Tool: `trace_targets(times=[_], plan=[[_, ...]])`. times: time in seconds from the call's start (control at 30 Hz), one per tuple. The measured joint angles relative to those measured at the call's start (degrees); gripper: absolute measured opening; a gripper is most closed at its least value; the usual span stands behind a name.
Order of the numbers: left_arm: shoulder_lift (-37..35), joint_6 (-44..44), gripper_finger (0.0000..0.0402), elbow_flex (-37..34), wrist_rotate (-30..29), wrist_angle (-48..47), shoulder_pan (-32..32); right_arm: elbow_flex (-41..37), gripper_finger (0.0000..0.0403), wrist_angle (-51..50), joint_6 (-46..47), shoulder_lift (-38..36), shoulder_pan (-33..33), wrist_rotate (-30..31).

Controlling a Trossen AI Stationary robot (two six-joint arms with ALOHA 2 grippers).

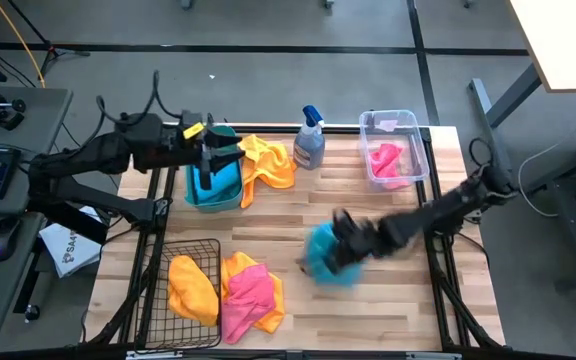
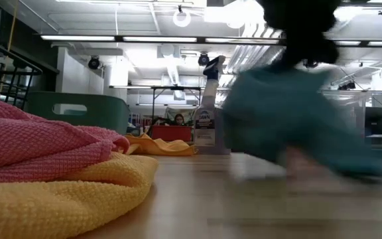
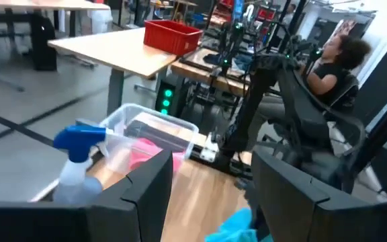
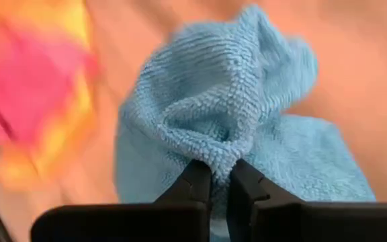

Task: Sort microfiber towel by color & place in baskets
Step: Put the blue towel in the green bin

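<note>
— While the right tool (image 4: 220,176) pinches a fold of the blue towel (image 4: 230,114) between its closed fingers, where exactly is it over the counter (image 1: 388,305)?

— Near the middle, toward the right side. From above, that blue cloth hangs bunched under the tool, and the low view shows it as a blurred teal mass with its trailing edge down at the wood.

— And the left tool (image 1: 208,150)?

— It sits above the teal tub (image 1: 215,185) at the back left. Its wrist camera shows the two dark fingers spread apart with nothing between them, so it's released.

— What's sorted so far?

— A pink towel (image 1: 386,160) lies inside the clear bin (image 1: 408,125) at the back right. There's blue cloth inside the teal tub. An orange-yellow towel (image 1: 268,160) is draped just beside the tub, touching its right wall.

— Front left?

— The black wire basket (image 1: 208,250) holds an orange-yellow cloth (image 1: 192,288). Just beside it, a second pink towel (image 1: 248,295) lies on top of another yellow one (image 1: 270,318) on the wood.

— Anything else standing there?

— A spray bottle (image 1: 310,140) with a blue trigger, upright at the back edge between the tub and the clear bin.
</note>
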Motion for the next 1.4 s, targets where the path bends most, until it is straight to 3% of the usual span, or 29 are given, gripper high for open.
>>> trace_targets(times=[0.1,0.23,0.47,0.6,0.73,0.97,1.13,1.27,1.4], plan=[[-0.2,0.5,0.019,0.0,-0.3,-0.1,0.0,6.3,0.0004,7.7,-15.2,0.0,-8.2,3.3],[-1.0,0.0,0.019,0.0,-0.2,-0.1,-0.2,14.1,0.0003,23.0,-32.3,0.3,-17.4,1.4],[-2.8,-1.5,0.019,0.0,0.9,4.2,-0.3,25.9,0.0002,35.9,-44.5,6.5,-27.5,-6.8],[-2.7,0.2,0.019,0.0,0.7,10.0,-0.3,31.5,0.0001,38.4,-44.9,13.2,-29.6,-11.4],[-2.8,1.0,0.019,0.0,0.7,14.4,-0.3,37.6,0.0001,39.8,-47.7,21.4,-30.4,-12.3],[-3.0,1.0,0.019,0.0,0.7,15.4,-0.3,51.4,0.0001,43.9,-48.2,35.1,-32.1,-14.3],[-2.9,1.0,0.019,0.0,0.7,15.2,-0.3,57.3,0.0006,43.0,-43.2,42.8,-33.0,-15.5],[-2.9,1.0,0.0191,0.0,0.7,15.0,-0.3,58.7,0.0034,42.0,-35.3,46.5,-33.4,-20.1],[-2.9,1.1,0.0191,0.0,0.7,15.0,-0.3,58.7,0.0099,38.3,-33.5,48.5,-33.4,-23.0]])
